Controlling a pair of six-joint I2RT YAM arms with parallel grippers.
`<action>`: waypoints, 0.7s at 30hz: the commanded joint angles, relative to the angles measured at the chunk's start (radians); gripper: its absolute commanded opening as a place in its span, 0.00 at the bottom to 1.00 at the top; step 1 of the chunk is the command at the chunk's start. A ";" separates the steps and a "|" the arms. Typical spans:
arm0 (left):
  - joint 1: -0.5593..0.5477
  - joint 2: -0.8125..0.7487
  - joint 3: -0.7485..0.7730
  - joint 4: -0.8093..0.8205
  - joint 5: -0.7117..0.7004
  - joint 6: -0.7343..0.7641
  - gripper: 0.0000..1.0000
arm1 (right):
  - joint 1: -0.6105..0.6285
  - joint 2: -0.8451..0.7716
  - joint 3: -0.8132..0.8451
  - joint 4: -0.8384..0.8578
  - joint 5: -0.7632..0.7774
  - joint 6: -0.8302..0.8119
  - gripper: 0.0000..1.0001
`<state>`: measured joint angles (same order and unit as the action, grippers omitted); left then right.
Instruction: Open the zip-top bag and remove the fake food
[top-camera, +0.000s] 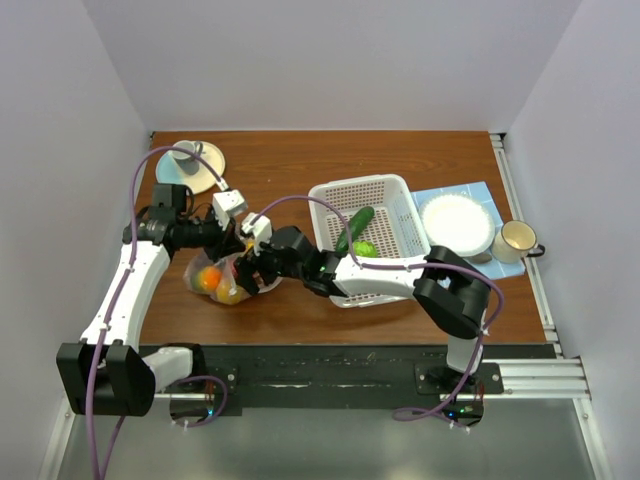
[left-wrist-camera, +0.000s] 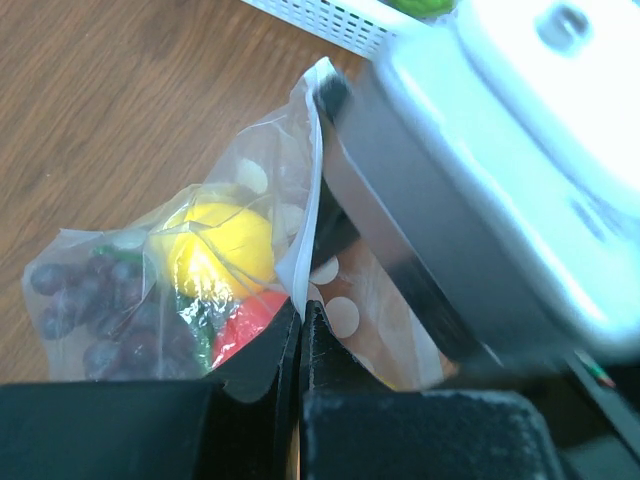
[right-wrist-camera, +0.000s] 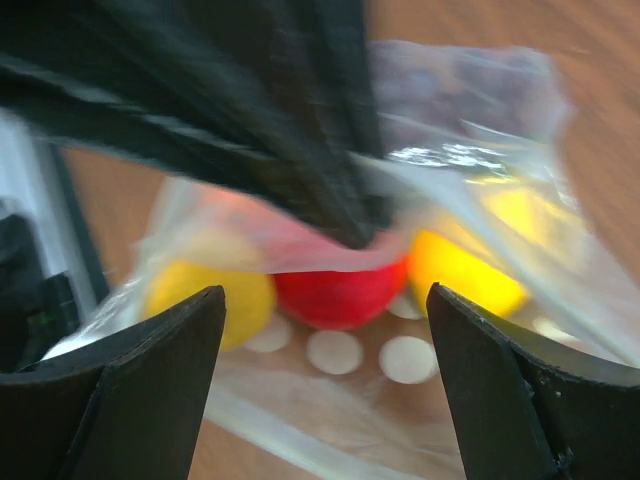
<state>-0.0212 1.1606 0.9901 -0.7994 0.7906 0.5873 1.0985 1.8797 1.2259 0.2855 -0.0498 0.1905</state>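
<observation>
Nearest you, your left pincer (left-wrist-camera: 301, 318) is closed tight, its two black fingers nipping a fold of the clear, soft plastic zip-top bag (left-wrist-camera: 262, 175) printed with pale round dots. The bag lies on the brown wooden bench (top-camera: 290, 170), near the left end of the white perforated plastic basket (top-camera: 385, 195) but apart from it. Through the film you can see a yellow plastic lemon (left-wrist-camera: 215, 245), a red round plastic fruit (left-wrist-camera: 250, 322), a bunch of purple plastic grapes (left-wrist-camera: 100, 315) and, from above, an orange plastic fruit (top-camera: 208, 280). Your right pincer (right-wrist-camera: 325, 300) stands wide apart right at the bag and has hold of nothing. Its wrist view is blurred and a dark smeared shape covers the upper part, so you cannot tell whether the bag's mouth is open or sealed. From above the two pincers overlap over the bag and are hard to tell apart. Further back, the basket holds a dark green plastic cucumber (top-camera: 356, 226) lying on a slant and a green round plastic piece (top-camera: 365, 248), and your right arm crosses the basket's near wall. Just beyond its right end a white round plate (top-camera: 457, 222) sits on a pale blue mat (top-camera: 485, 192), with a cream mug (top-camera: 516, 240) beside it. At the far left is a pale blue round dish (top-camera: 210, 158), partly hidden by a cable.
</observation>
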 joint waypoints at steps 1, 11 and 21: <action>0.001 -0.022 0.010 0.017 0.010 0.008 0.00 | 0.008 -0.001 0.038 0.078 -0.246 0.033 0.88; 0.000 -0.021 0.018 0.017 0.016 0.003 0.00 | 0.041 0.071 0.087 0.021 -0.283 0.020 0.88; 0.001 -0.021 0.022 0.002 0.029 0.008 0.00 | 0.041 0.038 0.005 0.050 0.132 -0.003 0.85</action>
<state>-0.0059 1.1584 0.9901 -0.7994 0.7433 0.5869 1.1336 1.9572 1.2652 0.3077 -0.1390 0.2111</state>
